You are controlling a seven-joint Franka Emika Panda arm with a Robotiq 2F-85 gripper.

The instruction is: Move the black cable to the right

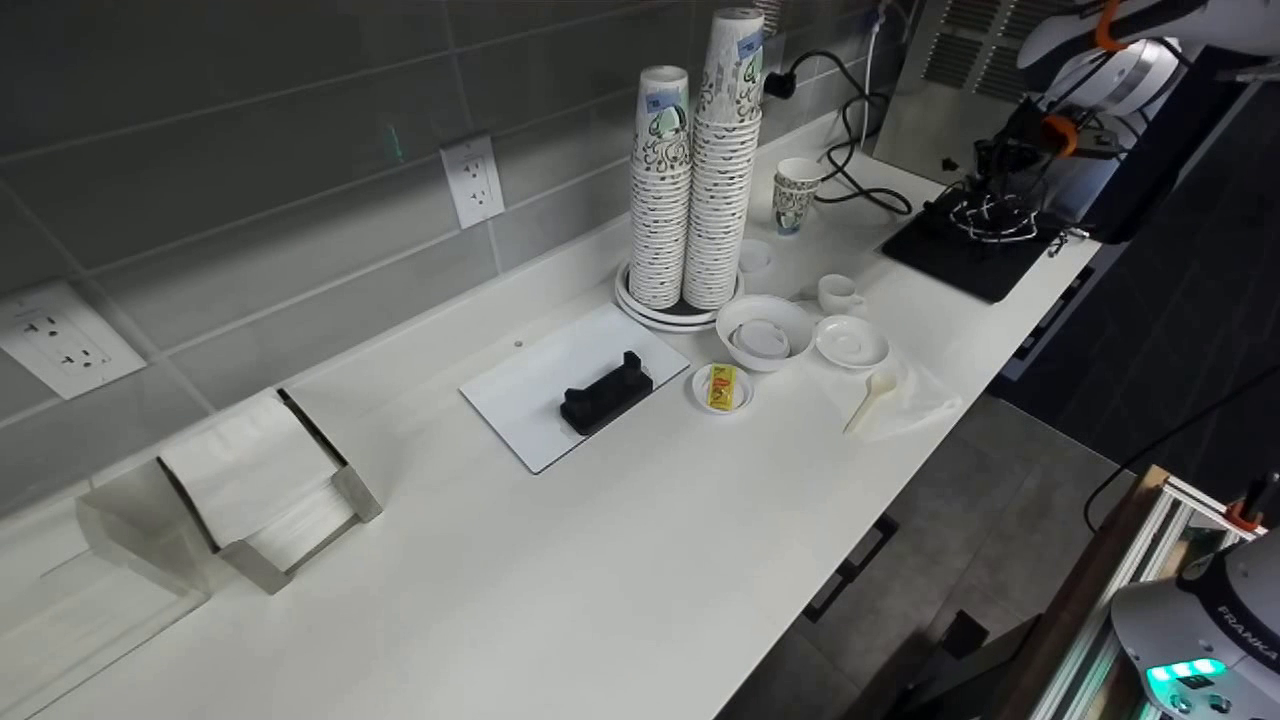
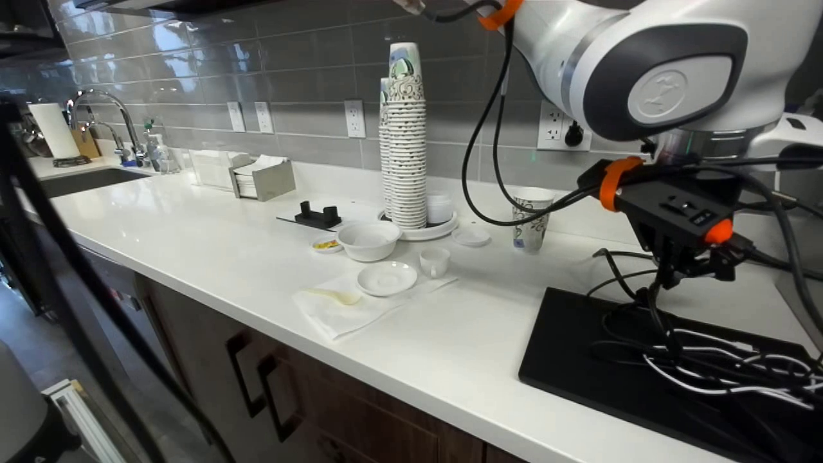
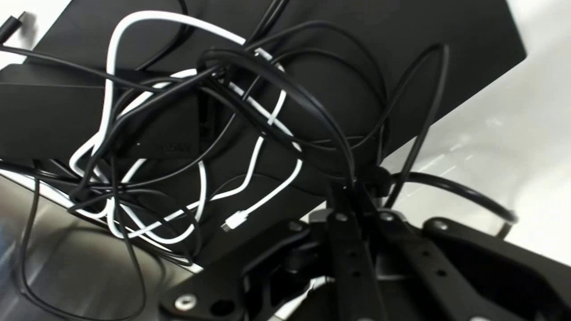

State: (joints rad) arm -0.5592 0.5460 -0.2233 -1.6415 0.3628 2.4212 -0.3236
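Note:
My gripper [image 3: 351, 189] has its fingers nearly together, with a black cable [image 3: 328, 117] pinched between the tips in the wrist view. The cable arches from a tangle of black and white cables to the fingertips. In an exterior view the gripper [image 2: 672, 276] points down above a black board [image 2: 559, 341], and a black cable [image 2: 654, 312] hangs from its tips to the board. In an exterior view the gripper [image 1: 1000, 165] is dark and hard to make out above the tangle. The cable's ends cannot be told apart in the tangle.
White cables [image 3: 109, 89] lie among the black ones beside a black box [image 3: 44, 116]. A paper cup [image 2: 530, 222], a small white cup [image 2: 434, 262], a saucer [image 2: 387, 278] and tall cup stacks [image 2: 406, 161] stand along the counter. A black power cord [image 1: 862, 95] runs from the wall.

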